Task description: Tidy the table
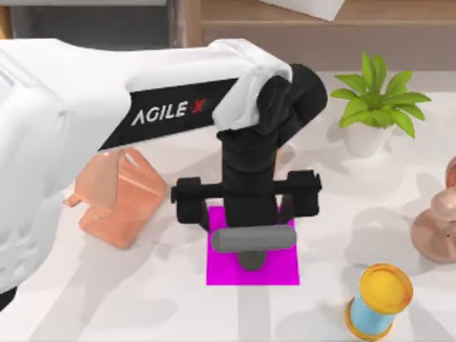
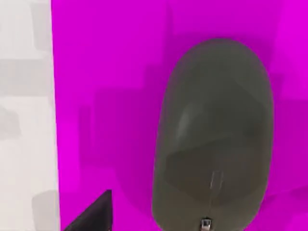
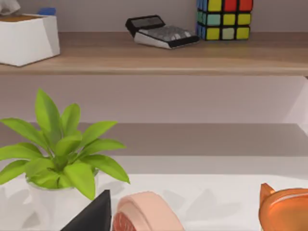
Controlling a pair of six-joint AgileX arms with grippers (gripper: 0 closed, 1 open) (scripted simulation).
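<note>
The table (image 1: 149, 306) is a broad, smooth, plain white flat top.

A white table (image 1: 142, 299) bears a magenta mat (image 1: 228, 269) at centre, a peach-coloured holder (image 1: 117, 196) at nine o'clock, a potted plant (image 1: 374, 107) at two o'clock and a yellow-capped spool (image 1: 377, 299) at five o'clock; a grey mouse (image 2: 214, 134) rests on the mat.

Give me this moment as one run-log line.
left claw: over grey mouse, grip cannot tell | mouse: on magenta mat | right arm: parked, facing potted plant | table: untidied
</note>
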